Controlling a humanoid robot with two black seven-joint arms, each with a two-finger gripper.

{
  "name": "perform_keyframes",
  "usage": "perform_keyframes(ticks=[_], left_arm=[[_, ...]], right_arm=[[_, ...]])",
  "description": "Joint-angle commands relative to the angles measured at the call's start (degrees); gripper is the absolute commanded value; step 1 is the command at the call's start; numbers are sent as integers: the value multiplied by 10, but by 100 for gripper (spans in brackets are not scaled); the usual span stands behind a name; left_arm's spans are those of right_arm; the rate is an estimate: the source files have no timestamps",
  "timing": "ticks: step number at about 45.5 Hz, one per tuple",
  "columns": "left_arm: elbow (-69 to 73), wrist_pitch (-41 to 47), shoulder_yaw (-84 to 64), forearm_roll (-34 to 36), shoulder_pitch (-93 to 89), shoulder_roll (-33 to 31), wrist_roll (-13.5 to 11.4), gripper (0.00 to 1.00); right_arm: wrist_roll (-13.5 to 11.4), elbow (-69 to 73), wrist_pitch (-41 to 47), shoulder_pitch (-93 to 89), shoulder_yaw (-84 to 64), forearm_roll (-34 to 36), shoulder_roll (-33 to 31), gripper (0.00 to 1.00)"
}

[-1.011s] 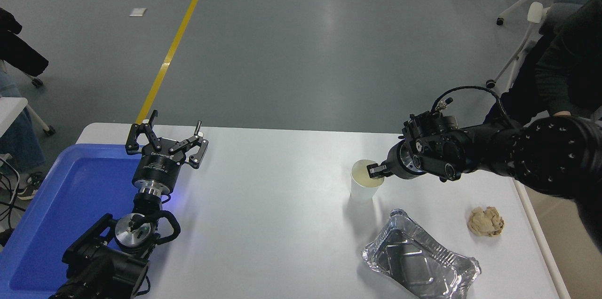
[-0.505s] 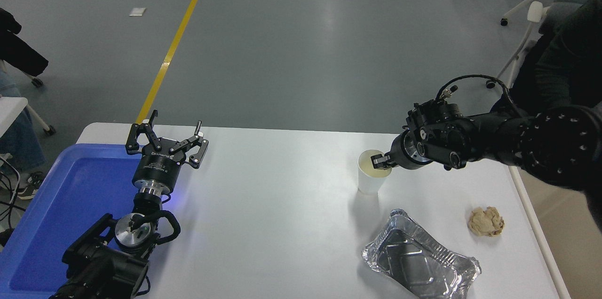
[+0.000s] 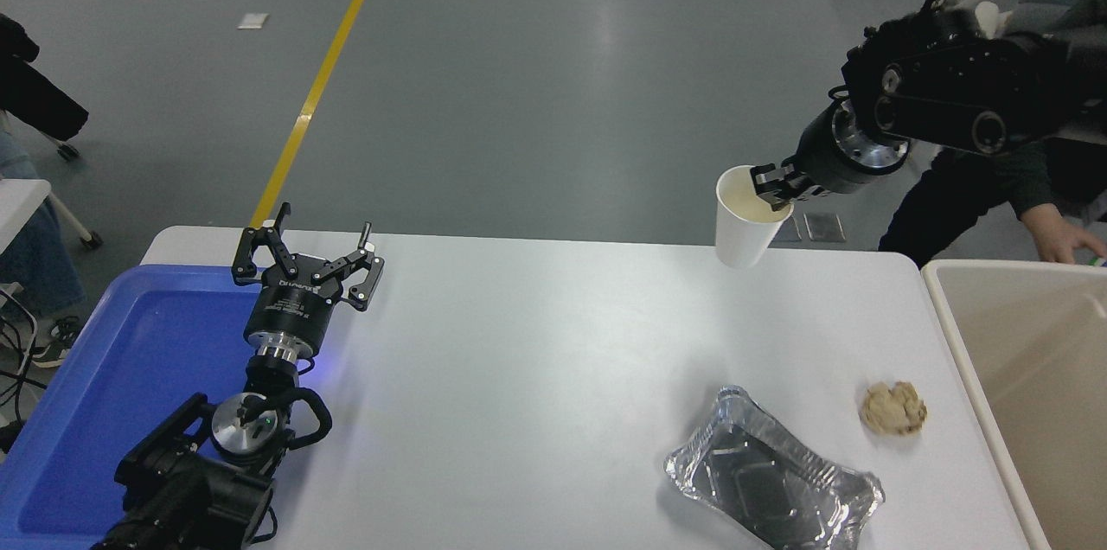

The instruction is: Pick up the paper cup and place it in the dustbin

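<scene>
I have the small white tapered paper cup [image 3: 745, 221] off the white tabletop [image 3: 553, 377] now, in the air above the tabletop's far edge. My right hand [image 3: 772, 186] is pinched closed on the cup's rim at the side nearest the arm, one finger inside the pale yellowish interior and the other outside the wall. The cup hangs tilted, mouth turned up and toward the right, base pointing down toward the tabletop.

The large rectangular beige plastic dustbin [image 3: 969, 334] sits just off the tabletop's right edge, its thick pale rim and deep plain walls running out of view at the right and bottom. The cup is to the left of the dustbin and beyond its far rim, not over its opening.

Near the dustbin, on the tabletop, I see a crumpled tan paper ball [image 3: 893, 408], and to the left of that ball, closer to me, a crinkled silver foil tray [image 3: 772, 470]; the two lie apart from each other.

My left hand [image 3: 307, 260] is parked well to the left of the dustbin, at the far right corner of a shallow bright blue tray [image 3: 112, 377], fingers spread wide and gripping nothing.

Beyond the dustbin's far rim a person in a dark sleeve [image 3: 969, 195] reaches down, a bare hand [image 3: 1065, 239] close to that rim.
</scene>
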Motion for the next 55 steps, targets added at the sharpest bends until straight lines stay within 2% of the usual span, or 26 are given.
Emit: perform_keyframes(ticks=[1, 5, 10, 18, 28, 33, 37, 44, 50, 55], left_arm=[[0, 0, 0, 0, 0, 0, 1, 99], [0, 0, 0, 0, -1, 1, 0, 99], [0, 0, 0, -1, 0, 1, 0, 99], [0, 0, 0, -1, -1, 1, 0, 99], [0, 0, 0, -1, -1, 0, 0, 99], [0, 0, 0, -1, -1, 1, 0, 99], [0, 0, 0, -1, -1, 1, 0, 99], [0, 0, 0, -1, -1, 1, 0, 99], [0, 0, 0, -1, -1, 1, 0, 99], [0, 0, 0, -1, -1, 1, 0, 99]], right_arm=[[-1, 77, 27, 128, -48, 2, -43, 0], [-1, 77, 31, 149, -52, 2, -71, 0], [-3, 70, 34, 180, -54, 1, -137, 0], [-22, 10, 15, 181, -45, 0, -255, 0], [-22, -97, -88, 85, 33, 12, -424, 0], [-22, -135, -160, -28, 125, 38, -471, 0], [-20, -164, -207, -127, 195, 98, -496, 0], [-18, -183, -288, -295, 293, 257, -506, 0], [-16, -209, -357, -424, 362, 391, -484, 0], [-15, -241, -389, -514, 409, 449, -449, 0]])
